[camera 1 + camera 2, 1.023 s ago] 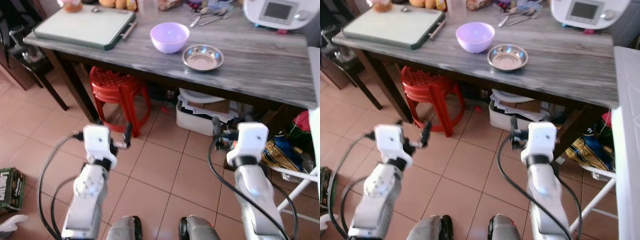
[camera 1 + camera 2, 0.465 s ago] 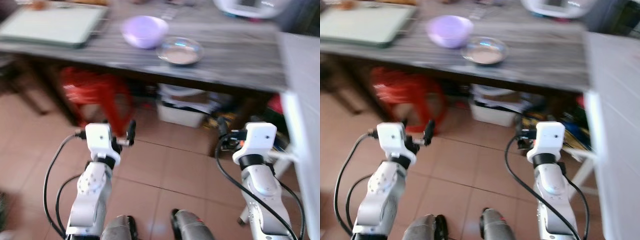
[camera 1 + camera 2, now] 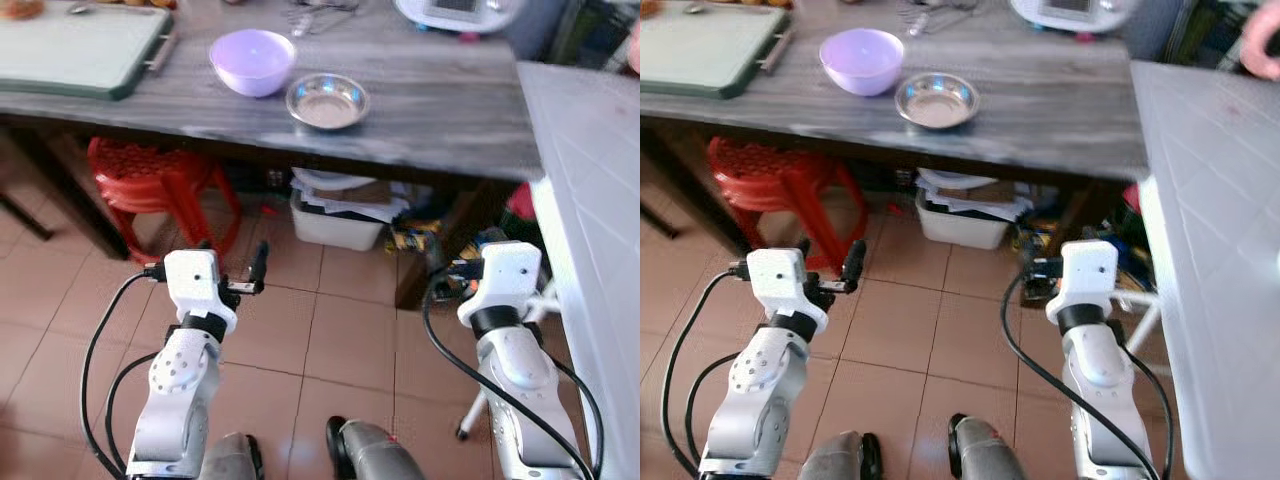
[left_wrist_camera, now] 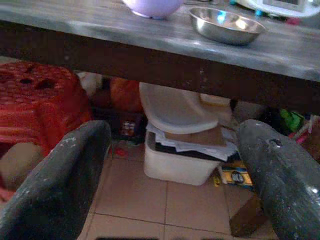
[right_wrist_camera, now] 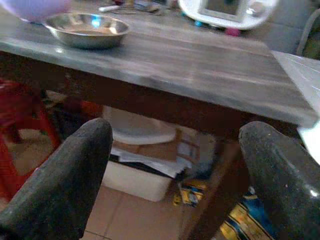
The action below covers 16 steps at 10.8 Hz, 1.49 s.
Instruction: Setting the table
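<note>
A purple bowl (image 3: 252,60) and a shallow steel bowl (image 3: 327,101) stand side by side on the grey wooden table (image 3: 450,110). Loose cutlery (image 3: 318,14) lies at the table's back. Both arms are held low over the tiled floor, short of the table's front edge. My left gripper (image 4: 172,132) is open with nothing between its fingers (image 4: 75,165), and it faces the space under the table below the bowls. My right gripper (image 5: 175,132) is open and holds nothing; the steel bowl (image 5: 86,29) sits on the tabletop ahead of it.
A green board (image 3: 70,50) lies at the table's left and a white appliance (image 3: 455,10) at the back. Under the table stand a red stool (image 3: 160,180) and a white bin (image 3: 335,215). A white tiled counter (image 3: 590,200) runs along the right, with a pink ring-shaped object at its far end.
The camera has swung to the right: the table and bowls sit further left in view and the white counter has come in. Both grippers stay open and low.
</note>
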### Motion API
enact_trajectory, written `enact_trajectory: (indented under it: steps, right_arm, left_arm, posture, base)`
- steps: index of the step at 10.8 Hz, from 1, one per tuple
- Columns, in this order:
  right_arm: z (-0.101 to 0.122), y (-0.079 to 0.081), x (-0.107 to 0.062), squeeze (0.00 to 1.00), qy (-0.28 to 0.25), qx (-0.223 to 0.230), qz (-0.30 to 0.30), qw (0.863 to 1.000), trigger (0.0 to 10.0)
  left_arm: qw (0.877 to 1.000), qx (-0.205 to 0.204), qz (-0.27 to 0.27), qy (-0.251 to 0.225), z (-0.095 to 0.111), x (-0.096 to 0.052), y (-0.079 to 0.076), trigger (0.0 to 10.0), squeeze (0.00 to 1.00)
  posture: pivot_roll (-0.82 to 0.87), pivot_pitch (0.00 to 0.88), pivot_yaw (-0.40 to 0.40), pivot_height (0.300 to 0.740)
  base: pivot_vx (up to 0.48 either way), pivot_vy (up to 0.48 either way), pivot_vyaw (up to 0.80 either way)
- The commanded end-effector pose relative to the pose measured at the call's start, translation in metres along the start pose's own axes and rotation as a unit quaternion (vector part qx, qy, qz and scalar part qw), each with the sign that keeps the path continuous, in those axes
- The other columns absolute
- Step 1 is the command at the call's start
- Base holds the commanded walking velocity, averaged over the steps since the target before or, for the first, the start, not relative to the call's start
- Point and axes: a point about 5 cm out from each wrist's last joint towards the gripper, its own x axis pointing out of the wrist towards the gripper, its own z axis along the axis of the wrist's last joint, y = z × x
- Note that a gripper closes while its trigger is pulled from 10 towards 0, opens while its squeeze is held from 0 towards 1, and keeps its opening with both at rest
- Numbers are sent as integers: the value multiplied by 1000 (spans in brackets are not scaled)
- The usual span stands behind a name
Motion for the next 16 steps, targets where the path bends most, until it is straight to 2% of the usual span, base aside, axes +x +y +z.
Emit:
enact_trajectory:
  steps: [1, 2, 5, 8, 11, 16]
  right_arm:
    - [1, -1, 0, 0, -1, -1, 1, 1000, 10000]
    - [0, -1, 0, 0, 1, -1, 1, 1000, 10000]
    - [-1, -2, -1, 0, 5, -2, 1, 1000, 10000]
    - [-2, 1, -1, 0, 6, -5, 9, 1000, 10000]
    - [-3, 2, -1, 0, 8, -5, 12, 1000, 10000]
    - [-3, 1, -1, 0, 8, -9, 8, 1000, 10000]
  left_arm:
    - [1000, 1, 3, 2, 1, -3, 2, 10000, 0]
    - [1000, 1, 4, 3, 2, -3, 2, 10000, 0]
    - [1000, 6, 8, 3, 2, -1, 4, 10000, 0]
    - [999, 10, 43, 12, 1, -1, 13, 10000, 0]
    - [999, 12, 45, 14, 1, -2, 14, 10000, 0]
    - [999, 10, 44, 18, 1, -2, 13, 10000, 0]
  posture:
    - [-51, 200, -8, 740]
    - [-51, 201, -6, 740]
    - [-56, 201, -3, 740]
    - [-50, 204, -9, 740]
    - [-46, 206, -8, 740]
    - [-49, 214, -10, 740]
  base:
    - [0, -368, 0]
    - [0, -371, 0]
    - [0, -336, -800]
    - [0, 0, 0]
    - [0, 0, 0]
    - [-269, 0, 0]
